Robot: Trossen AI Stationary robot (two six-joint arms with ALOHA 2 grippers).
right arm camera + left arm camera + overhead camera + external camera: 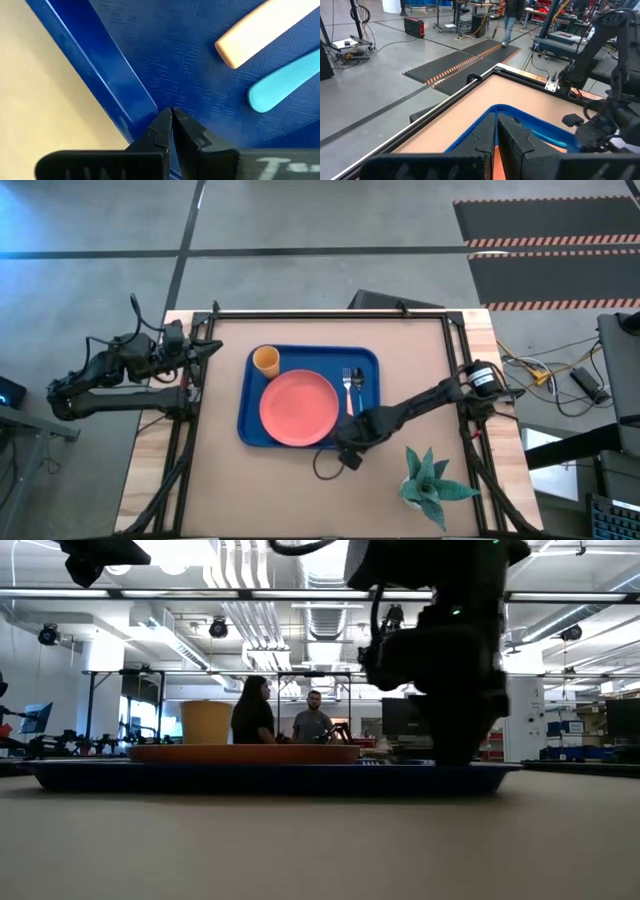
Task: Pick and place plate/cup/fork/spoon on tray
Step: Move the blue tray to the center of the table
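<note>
At frame centre, the ridged blue plastic tray (250,415) holds a round plate (298,407), cup (265,360), fork (348,385) and spoon (358,383). The right gripper (350,448), clenched empty, sits at its lower rim; the left gripper (213,346) is clenched too, upper left.

Tray (165,70) glossy plastic, floor finely cross-hatched; table (310,490) matt, wood-like.

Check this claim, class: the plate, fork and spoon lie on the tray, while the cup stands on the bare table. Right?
Not quite. In the high view the cup stands on the tray too, beside the plate; fork and spoon lie there as stated.
</note>
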